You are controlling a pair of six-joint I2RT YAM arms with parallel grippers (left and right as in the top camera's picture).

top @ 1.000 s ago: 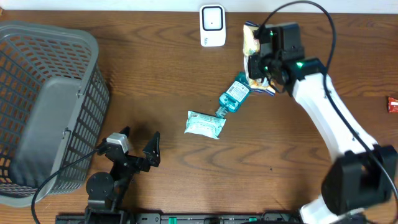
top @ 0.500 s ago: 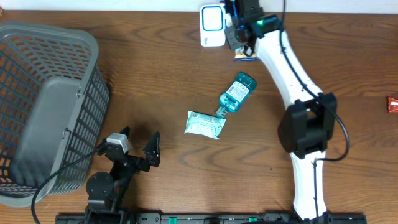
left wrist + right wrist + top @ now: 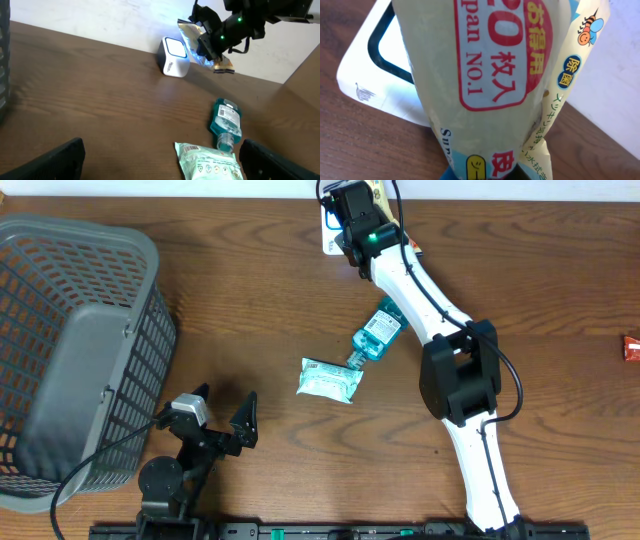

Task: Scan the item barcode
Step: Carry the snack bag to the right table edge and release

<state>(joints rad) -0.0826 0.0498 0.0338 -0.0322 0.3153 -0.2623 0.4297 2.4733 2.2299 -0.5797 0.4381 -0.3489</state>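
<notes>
Pinching a glossy crinkled packet [image 3: 485, 75] before the rounded white scanner [image 3: 174, 56], right claw [image 3: 206, 36] clamped, left claw [image 3: 222, 409] wide.

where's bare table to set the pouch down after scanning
Widest bare wood lies between the basket and the wipes pack. More lies right of the right arm, toward the red packet. Crowded: around the scanner, the held pouch and the blue bottle.

Brown wood-grain table [image 3: 250, 300] before a plain white wall [image 3: 75, 20].
The tabletop meets the wall along its far edge, where soft light lays a pale sheen across the wood.
</notes>
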